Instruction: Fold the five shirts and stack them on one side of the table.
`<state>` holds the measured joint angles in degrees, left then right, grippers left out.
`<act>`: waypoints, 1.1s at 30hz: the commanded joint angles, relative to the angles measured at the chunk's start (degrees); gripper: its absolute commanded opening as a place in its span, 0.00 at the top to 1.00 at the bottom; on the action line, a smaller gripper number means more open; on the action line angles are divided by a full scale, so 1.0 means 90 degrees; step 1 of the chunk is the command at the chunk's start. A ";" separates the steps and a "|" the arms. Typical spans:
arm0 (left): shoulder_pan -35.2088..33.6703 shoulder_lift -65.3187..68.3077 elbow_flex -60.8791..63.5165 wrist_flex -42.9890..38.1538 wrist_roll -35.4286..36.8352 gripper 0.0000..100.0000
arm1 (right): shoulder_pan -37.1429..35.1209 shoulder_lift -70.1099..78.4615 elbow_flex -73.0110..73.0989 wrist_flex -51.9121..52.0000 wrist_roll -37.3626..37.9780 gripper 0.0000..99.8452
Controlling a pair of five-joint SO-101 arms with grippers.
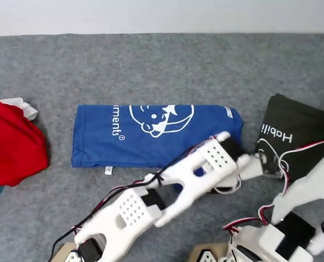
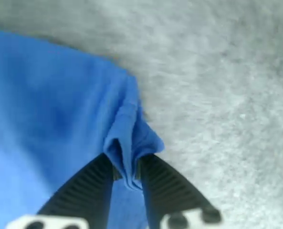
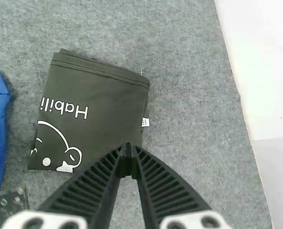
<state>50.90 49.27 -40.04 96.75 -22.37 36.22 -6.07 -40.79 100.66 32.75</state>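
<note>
Progress: one dark shirt (image 3: 93,119) folded; your left gripper (image 2: 127,168) pinches a corner of the half-folded blue shirt (image 1: 151,134); your right gripper (image 3: 127,157) sits closed, empty; red shirt (image 1: 11,142) waits crumpled.

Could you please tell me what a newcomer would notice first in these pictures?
The blue shirt lies half-folded in the middle of the grey table, and the left gripper pinches a bunched corner of it. A folded dark shirt lies at the right side, and a crumpled red shirt sits at the left edge.
</note>
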 commanded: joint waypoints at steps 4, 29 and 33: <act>-0.0840 -0.0576 -0.1138 0.0088 0.0010 0.99 | 0.0103 -0.0249 -0.0342 0.0249 -0.0068 0.99; -0.2198 0.0430 -0.1314 -0.2042 -0.0420 0.84 | 0.0063 -0.0259 0.0283 0.0249 -0.0078 0.99; -0.2217 0.0430 -0.1441 -0.1875 -0.0440 0.84 | 0.0063 -0.0259 0.0283 0.0249 -0.0078 0.99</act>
<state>31.47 54.02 -49.98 79.78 -25.71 36.22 -6.07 -37.89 100.66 32.57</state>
